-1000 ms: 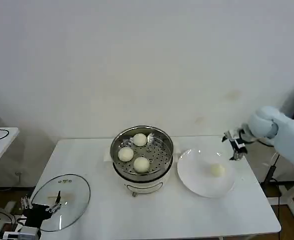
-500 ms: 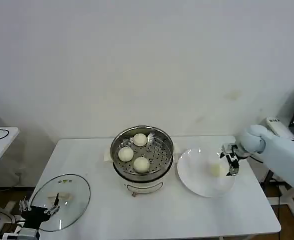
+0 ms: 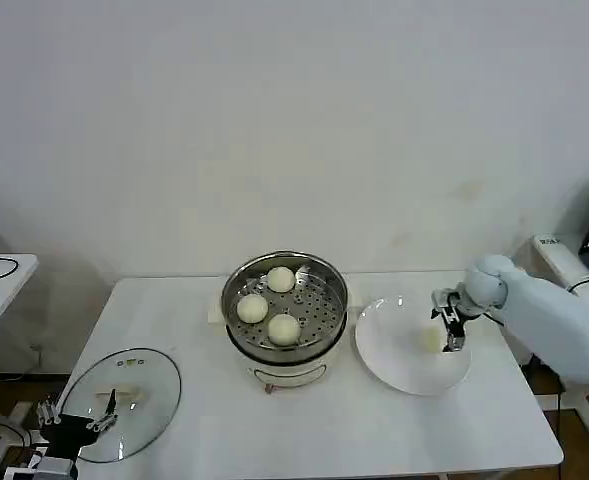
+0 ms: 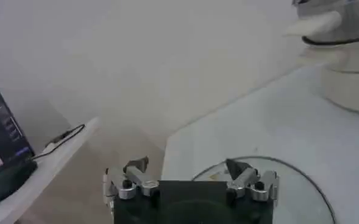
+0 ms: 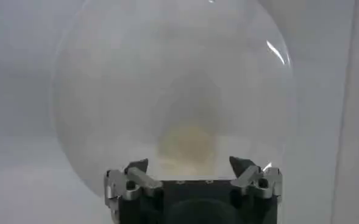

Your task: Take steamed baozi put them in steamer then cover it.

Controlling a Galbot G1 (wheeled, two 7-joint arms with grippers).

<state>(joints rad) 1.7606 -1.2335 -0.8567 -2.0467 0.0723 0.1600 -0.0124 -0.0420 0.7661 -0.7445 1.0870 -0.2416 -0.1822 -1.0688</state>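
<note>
Over the white plate [image 3: 412, 352] on the right side of the worktop [image 3: 324, 430] we have our right tool [image 3: 448, 330] poised just above the last steamed baozi [image 3: 431, 340], which sits alone near the plate's middle. From the right wrist view that bun [image 5: 188, 145] lies straight ahead of the tool [image 5: 193, 165], centred between the two fingertips, and the fingers stand spread wide with nothing between them — so the tool is empty and open enough to straddle the bun. That is the relation the next move turns on, as we judge it: the bun is directly below and ahead of the right tool, round with no long axis to line up on, so a short descent and a close should take it. The steamer [image 3: 285, 302] stands just left of the plate, its perforated basket already holding three buns [image 3: 270, 303] with room left on the right side of the floor; the right arm is plainly the nearer one for both bun and steamer. Our left tool [image 3: 74, 427] waits raised at the near-left corner of the worktop, its fingers apart and holding nothing, well above the edge of the cover [image 3: 124, 400], which lies flat there — well apart from the steamer.
</note>
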